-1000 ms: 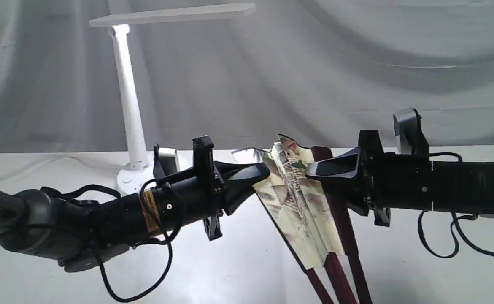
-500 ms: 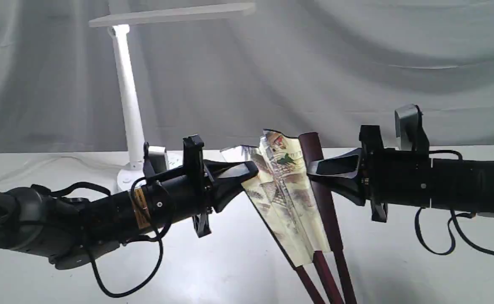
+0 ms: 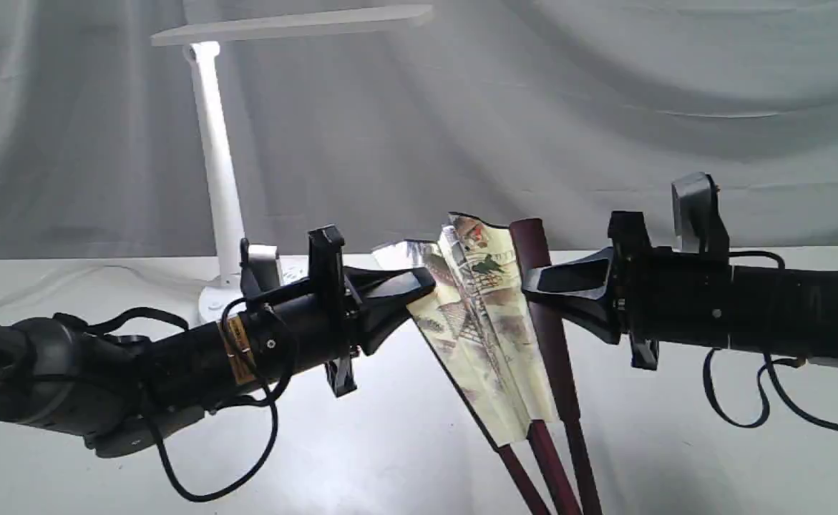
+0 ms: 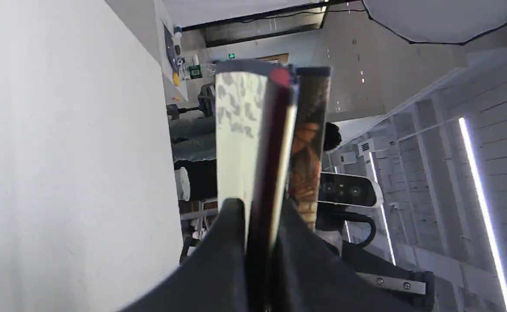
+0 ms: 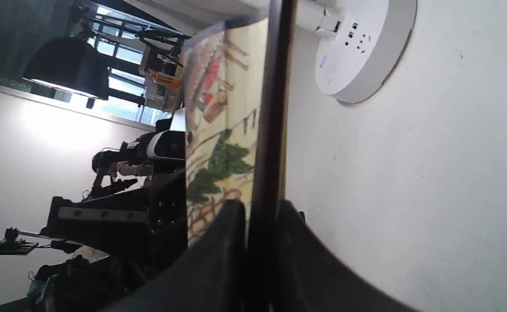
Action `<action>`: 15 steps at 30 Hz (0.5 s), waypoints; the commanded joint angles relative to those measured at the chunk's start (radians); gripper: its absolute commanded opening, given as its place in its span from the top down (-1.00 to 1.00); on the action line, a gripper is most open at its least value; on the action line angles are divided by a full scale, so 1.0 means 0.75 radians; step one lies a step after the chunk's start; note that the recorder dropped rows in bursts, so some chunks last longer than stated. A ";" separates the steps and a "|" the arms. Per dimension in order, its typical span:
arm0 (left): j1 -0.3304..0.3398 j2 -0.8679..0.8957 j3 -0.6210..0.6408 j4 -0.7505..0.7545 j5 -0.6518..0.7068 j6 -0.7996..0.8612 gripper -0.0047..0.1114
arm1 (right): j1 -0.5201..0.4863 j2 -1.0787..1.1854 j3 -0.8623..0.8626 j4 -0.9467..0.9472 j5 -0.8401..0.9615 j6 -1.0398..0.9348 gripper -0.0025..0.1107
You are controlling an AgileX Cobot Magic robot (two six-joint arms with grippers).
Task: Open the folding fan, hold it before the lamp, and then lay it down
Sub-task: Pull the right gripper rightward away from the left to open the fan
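Note:
The folding fan hangs above the table between both arms, only slightly spread, with its cream painted leaf showing and its maroon ribs pointing down. My left gripper is shut on the fan's left edge; in the left wrist view the fan runs out from between the left gripper's closed jaws. My right gripper is shut on the right maroon rib, and the right wrist view shows the fan pinched in that gripper. The white lamp stands behind the left arm, and its base shows in the right wrist view.
A white table lies under both arms, with a grey cloth backdrop behind it. Black cables loop down from each arm. The lamp's bar head reaches right, above the left arm.
My right gripper has shut on the fan's right maroon rib. The fan and my left gripper have shifted slightly left and up, and the right rib now stands more upright.

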 commanded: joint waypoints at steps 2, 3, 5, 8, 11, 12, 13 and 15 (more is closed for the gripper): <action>0.001 -0.016 -0.009 -0.154 -0.042 0.003 0.92 | -0.001 -0.003 -0.007 -0.035 -0.085 -0.069 0.96; 0.001 -0.016 -0.009 -0.165 -0.042 0.003 0.92 | -0.001 -0.003 -0.007 -0.035 -0.105 -0.069 0.96; 0.001 -0.016 -0.009 -0.189 -0.042 0.003 0.92 | -0.001 -0.003 -0.007 -0.035 -0.145 -0.071 0.96; 0.001 -0.012 -0.009 -0.226 -0.042 0.006 0.92 | -0.022 -0.003 -0.007 -0.035 -0.184 -0.071 0.96; 0.001 -0.012 -0.007 -0.269 -0.042 0.037 0.92 | -0.059 -0.003 -0.007 -0.035 -0.182 -0.071 0.96; 0.001 -0.012 -0.007 -0.283 -0.042 0.046 0.92 | -0.079 -0.003 -0.007 -0.035 -0.177 -0.071 0.96; 0.001 -0.012 -0.007 -0.289 -0.042 0.046 0.92 | -0.095 -0.003 -0.007 -0.035 -0.172 -0.071 0.96; 0.001 -0.012 -0.007 -0.306 -0.042 0.046 0.92 | -0.122 -0.003 -0.007 -0.035 -0.167 -0.071 0.96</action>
